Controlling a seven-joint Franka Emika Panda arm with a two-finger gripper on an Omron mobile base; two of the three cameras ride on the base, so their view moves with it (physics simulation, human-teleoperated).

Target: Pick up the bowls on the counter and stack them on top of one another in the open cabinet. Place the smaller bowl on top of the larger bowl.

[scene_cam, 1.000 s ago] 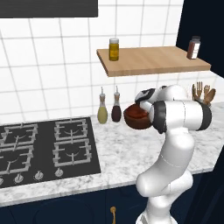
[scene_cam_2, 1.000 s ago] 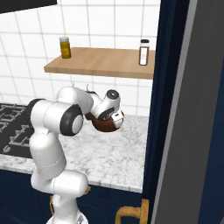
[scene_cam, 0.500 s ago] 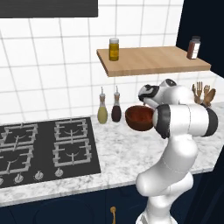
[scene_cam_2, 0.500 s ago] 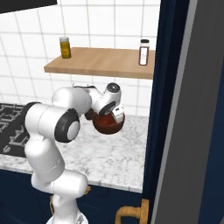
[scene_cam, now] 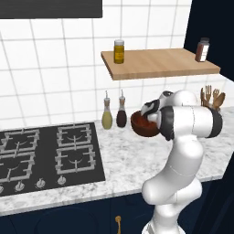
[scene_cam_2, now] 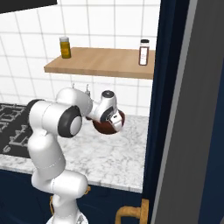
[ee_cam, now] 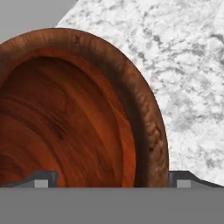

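Observation:
My gripper (scene_cam: 152,115) is open around the rim of the larger bowl (scene_cam: 143,124), a deep glossy reddish-brown one, which rests on the counter (scene_cam: 123,160). In the right base view the larger bowl (scene_cam_2: 108,126) stands under the gripper (scene_cam_2: 114,119), well below the open cabinet (scene_cam_2: 100,62). The hand view looks into the bowl (ee_cam: 74,118), with the gripper (ee_cam: 111,179) straddling its rim and the marble counter (ee_cam: 192,65) behind. The tan board of the open cabinet (scene_cam: 160,64) is above and behind the hand. The smaller bowl is hidden.
An amber jar (scene_cam: 119,51) and a spice shaker (scene_cam: 202,49) stand at the two ends of the board. Two bottles (scene_cam: 114,116) stand by the wall, left of the bowl. The black hob (scene_cam: 45,155) lies left, a utensil holder (scene_cam: 211,97) right, and a navy door (scene_cam_2: 183,109) close on the right.
The arm's elbow and forearm have stayed nearly in place while the wrist turned. The bowl has stayed near the same spot, slightly lower.

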